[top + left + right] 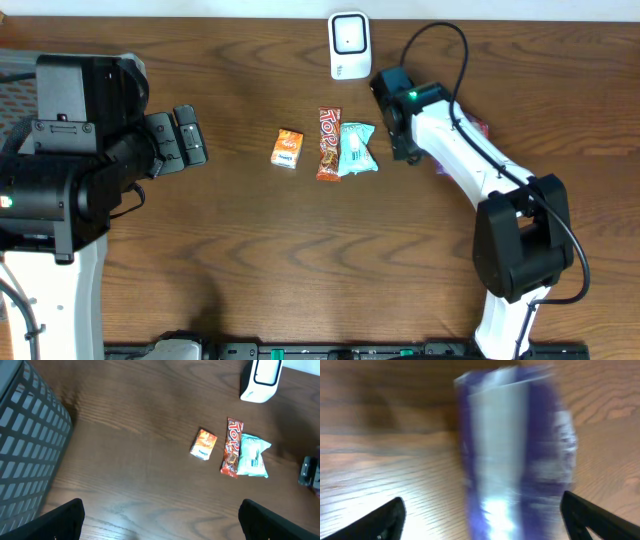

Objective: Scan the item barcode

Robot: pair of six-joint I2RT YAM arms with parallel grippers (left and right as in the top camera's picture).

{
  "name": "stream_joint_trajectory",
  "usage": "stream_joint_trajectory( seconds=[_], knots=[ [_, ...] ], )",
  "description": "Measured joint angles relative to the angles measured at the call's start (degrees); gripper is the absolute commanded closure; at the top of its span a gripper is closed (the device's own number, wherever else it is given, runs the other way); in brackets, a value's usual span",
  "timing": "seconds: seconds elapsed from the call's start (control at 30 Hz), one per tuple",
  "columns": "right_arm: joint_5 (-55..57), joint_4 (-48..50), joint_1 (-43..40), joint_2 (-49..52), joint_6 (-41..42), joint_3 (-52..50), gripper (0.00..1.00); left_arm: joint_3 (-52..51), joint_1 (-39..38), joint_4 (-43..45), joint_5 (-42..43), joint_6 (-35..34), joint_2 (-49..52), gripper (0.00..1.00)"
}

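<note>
Now the right claw (482, 517) is sitting wide apart and holding nothing, and the purple packet (515, 450) is lying on the counter (250, 250) just in front of its gap. The left claw (160, 520) is hanging wide apart too, holding nothing. I am guessing the purple one is done and three are waiting near the white scanner (348, 45): the orange pack (287, 148), the Top bar (329, 143) and the teal packet (357, 148).

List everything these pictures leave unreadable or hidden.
- Purple packet: right wrist view, blurred; no print or barcode readable. Overhead, the right arm covers nearly all of it.
- Barcodes on the orange packet, TOP bar and mint-green packet: too small overhead and in the left wrist view.
- Right gripper: overhead, fingertips hidden under its own wrist.
- Mesh basket: left wrist view, cut off by the left edge.
</note>
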Motion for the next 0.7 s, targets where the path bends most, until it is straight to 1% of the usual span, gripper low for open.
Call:
stream_joint_trajectory(
  seconds=[0.17,0.33,0.47,0.7],
  knots=[
    [-1.16,-6.99,-0.52,0.07,-1.46,11.78,0.01,0.0,0.0,0.0,0.0,0.0,0.0,0.02],
    [-4.98,-10.82,-2.86,0.07,-4.85,21.24,0.01,0.0,0.0,0.0,0.0,0.0,0.0,0.02],
    [-12.7,-11.65,-7.63,0.07,-9.38,24.0,0.01,0.0,0.0,0.02,0.0,0.0,0.0,0.02],
    [-28.35,-12.07,-21.07,0.07,-15.13,24.09,0.01,0.0,0.0,0.02,0.0,0.0,0.0,0.02]
  ],
)
